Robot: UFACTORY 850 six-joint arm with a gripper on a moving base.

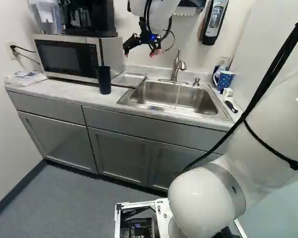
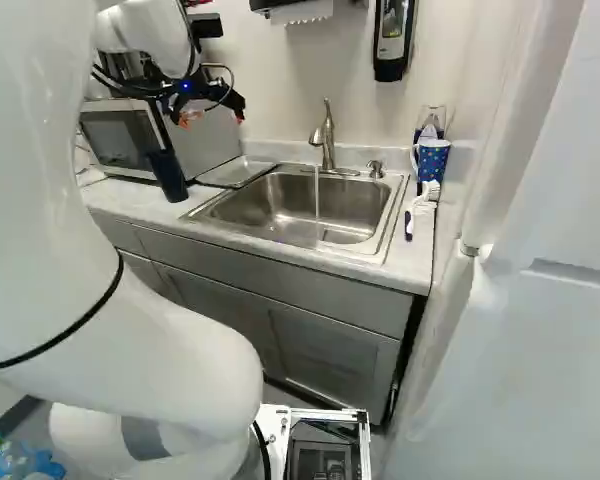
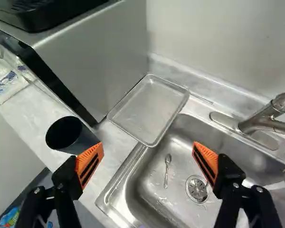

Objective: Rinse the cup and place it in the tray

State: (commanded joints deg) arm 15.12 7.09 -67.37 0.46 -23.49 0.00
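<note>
Standing upright on the bench (image 1: pixel 44 89), the dark cup (image 3: pixel 69 135) has its open mouth upward, in front of the microwave (image 1: pixel 67 57) and near the tray (image 3: pixel 151 107). The hand (image 1: pixel 140 52) hangs well above it, fingers spread wide apart, nothing between their orange pads (image 3: pixel 90 164). Seen from the wrist, the cup lies outside the gap, just beside and a little ahead of one fingertip, whose line of sight crosses close to its lower part; the two are apart in height.

The shallow metal tray lies between microwave and sink (image 3: pixel 180 140), one end over the sink's edge, ahead of the space between the fingers. Down in the basin a small spoon (image 3: pixel 167 168) lies near the drain (image 3: pixel 197 189). Water (image 2: pixel 317 200) runs in a thin stream from the faucet (image 1: pixel 176 67). Beyond the sink, at the right of the right base view, stand a blue spotted mug (image 2: pixel 433 160) and, nearer, a white brush (image 2: pixel 420 203).
</note>
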